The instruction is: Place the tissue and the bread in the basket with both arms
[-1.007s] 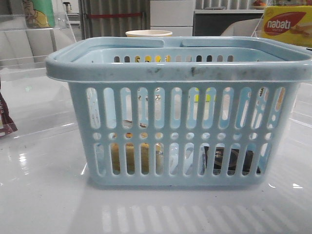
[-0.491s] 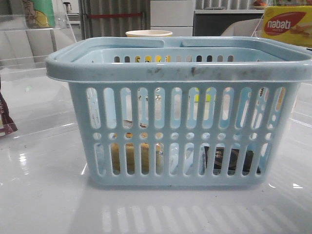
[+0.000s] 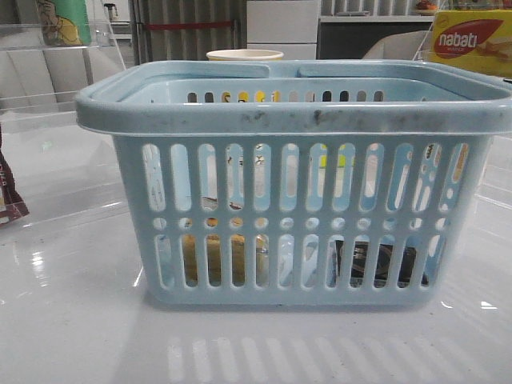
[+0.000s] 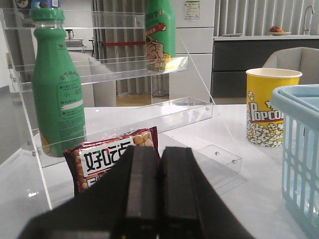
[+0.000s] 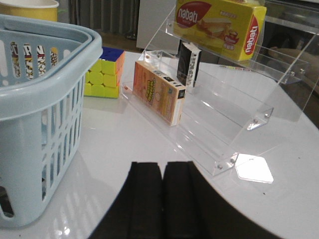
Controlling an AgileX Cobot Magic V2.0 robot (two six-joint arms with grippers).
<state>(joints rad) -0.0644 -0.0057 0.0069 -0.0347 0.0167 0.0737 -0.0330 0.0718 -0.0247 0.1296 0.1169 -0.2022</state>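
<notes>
1. Left gripper (image 4: 158,194): jaws closed, empty, near the maroon snack packet (image 4: 115,155).
2. Basket (image 3: 293,120) mid-tabletop (image 3: 72,320); through the slots, bread (image 3: 216,260) sits left and tissue (image 3: 376,260) right.
3. Right gripper (image 5: 162,199): jaws closed, empty, beside the basket.

Glossy white table (image 3: 72,336) under basket (image 3: 296,120), popcorn cup (image 4: 271,107), clear racks (image 5: 219,114).
</notes>
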